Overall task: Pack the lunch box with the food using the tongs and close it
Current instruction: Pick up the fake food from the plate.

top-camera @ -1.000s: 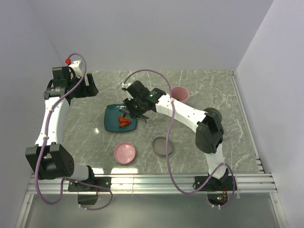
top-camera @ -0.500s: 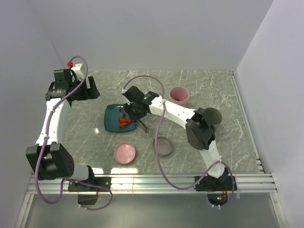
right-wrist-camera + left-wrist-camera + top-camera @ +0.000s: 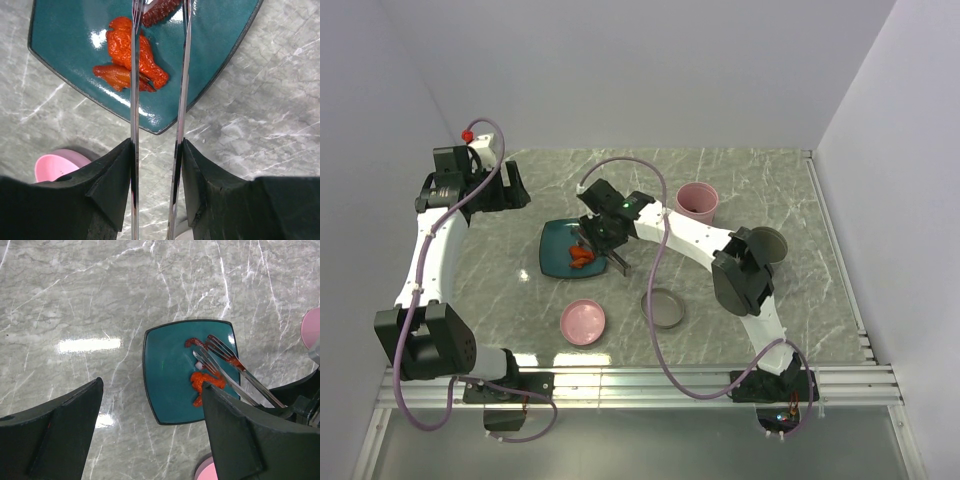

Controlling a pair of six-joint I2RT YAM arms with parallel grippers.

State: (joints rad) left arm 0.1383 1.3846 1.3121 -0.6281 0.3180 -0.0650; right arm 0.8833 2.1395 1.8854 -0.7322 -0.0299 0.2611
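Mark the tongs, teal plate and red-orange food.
tongs [image 3: 134,100]: right wrist view, left arm's shaft.
teal plate [image 3: 165,375]: left wrist view, bare surface.
red-orange food [image 3: 120,46]: right wrist view, largest piece.

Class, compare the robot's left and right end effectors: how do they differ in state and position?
The left end effector is wide open and empty; the right end effector is part open, holding the tongs. The left hangs off to the plate's side; the right sits at the plate's edge, tong tips over the food. Both are black.
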